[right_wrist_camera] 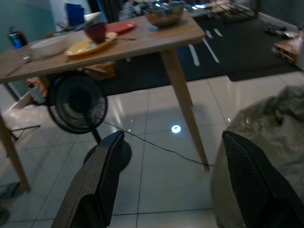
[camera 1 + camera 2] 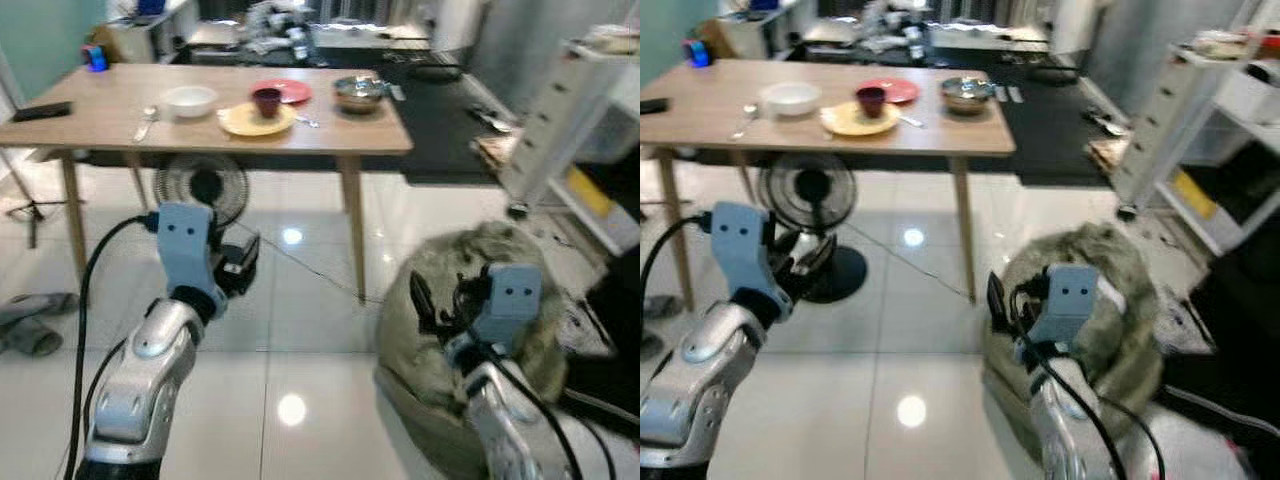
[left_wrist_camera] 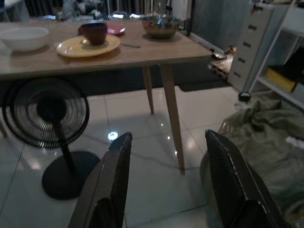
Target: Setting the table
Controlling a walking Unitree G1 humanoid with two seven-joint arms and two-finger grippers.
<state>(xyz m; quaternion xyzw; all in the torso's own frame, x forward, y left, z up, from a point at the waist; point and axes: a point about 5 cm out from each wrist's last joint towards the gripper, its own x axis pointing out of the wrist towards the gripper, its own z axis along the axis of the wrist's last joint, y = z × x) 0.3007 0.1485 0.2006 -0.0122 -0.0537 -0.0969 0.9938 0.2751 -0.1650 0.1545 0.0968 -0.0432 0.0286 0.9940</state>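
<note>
Two grippers hang low above the tiled floor [image 2: 300, 330], well short of the table [image 2: 100, 110]: the left gripper [image 3: 166, 185] and the right gripper [image 1: 173, 183] each have their fingers spread wide with nothing between them. On the table stand a white bowl [image 2: 189, 100], a spoon [image 2: 145, 122] just beside it, a yellow plate [image 2: 256, 120] carrying a dark cup [image 2: 267, 101], a red plate [image 2: 285, 90] behind that, and a metal bowl [image 2: 358, 93] near the right end. A fan [image 2: 203, 190] stands under the table. A green bag [image 2: 470, 290] slumps on the floor behind the right gripper.
</note>
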